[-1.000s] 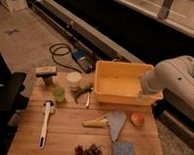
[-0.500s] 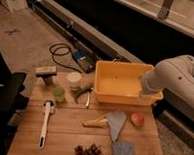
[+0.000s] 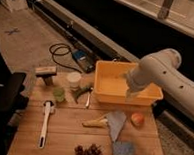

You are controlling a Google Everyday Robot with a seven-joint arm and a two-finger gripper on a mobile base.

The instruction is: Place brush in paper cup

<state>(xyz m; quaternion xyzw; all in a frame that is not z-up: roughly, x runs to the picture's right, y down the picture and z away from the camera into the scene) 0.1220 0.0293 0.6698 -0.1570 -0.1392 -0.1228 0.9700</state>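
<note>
The long white brush (image 3: 45, 123) lies flat on the left part of the wooden table (image 3: 66, 135), head towards the back. The small pale green paper cup (image 3: 59, 94) stands upright just behind its head, slightly right of it. My gripper (image 3: 131, 93) is at the end of the white arm (image 3: 160, 76), over the right part of the yellow tub (image 3: 116, 96). It is far to the right of the brush and the cup and holds nothing that I can see.
A white round container (image 3: 73, 79) and a tan-topped tool (image 3: 45, 72) stand behind the cup. A green object (image 3: 82, 92), a banana (image 3: 95, 123), a grey cloth (image 3: 116, 122), a peach (image 3: 137, 119), a blue sponge (image 3: 123, 149) and grapes (image 3: 87, 152) are on the table. A black chair (image 3: 3, 103) stands at the left.
</note>
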